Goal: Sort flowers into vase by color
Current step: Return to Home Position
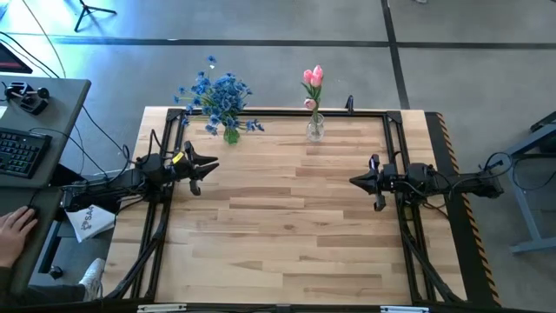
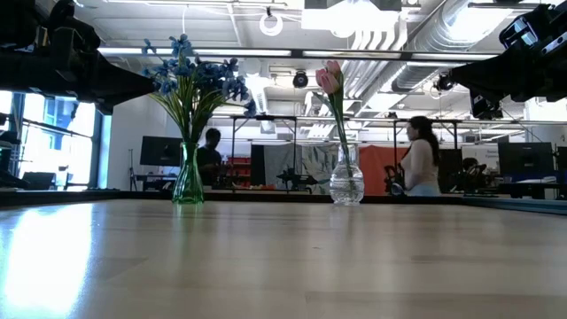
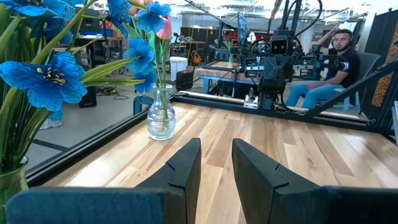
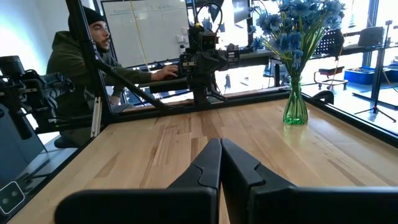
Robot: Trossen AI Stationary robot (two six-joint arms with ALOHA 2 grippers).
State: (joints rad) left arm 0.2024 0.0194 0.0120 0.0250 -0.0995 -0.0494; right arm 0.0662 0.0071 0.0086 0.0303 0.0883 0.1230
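Blue flowers (image 1: 217,91) stand with their stems in a green glass vase (image 4: 295,109) at the table's far edge, left of centre. Pink tulip-like flowers (image 1: 313,78) stand in a clear glass vase (image 3: 161,118) at the far edge near the centre. My left gripper (image 3: 216,144) hovers level at the table's left side, pointing right, open with nothing between its fingers. Opposite it, at the table's right side, my right gripper (image 4: 220,144) hovers level, pointing left, shut on nothing. Both are well short of the vases.
A black frame rail (image 1: 287,113) runs along the table's far edge just behind the vases, with more rails down both sides. A desk with a keyboard (image 1: 19,149) and a person's hand (image 1: 17,228) lie off the table's left. People sit in the room beyond.
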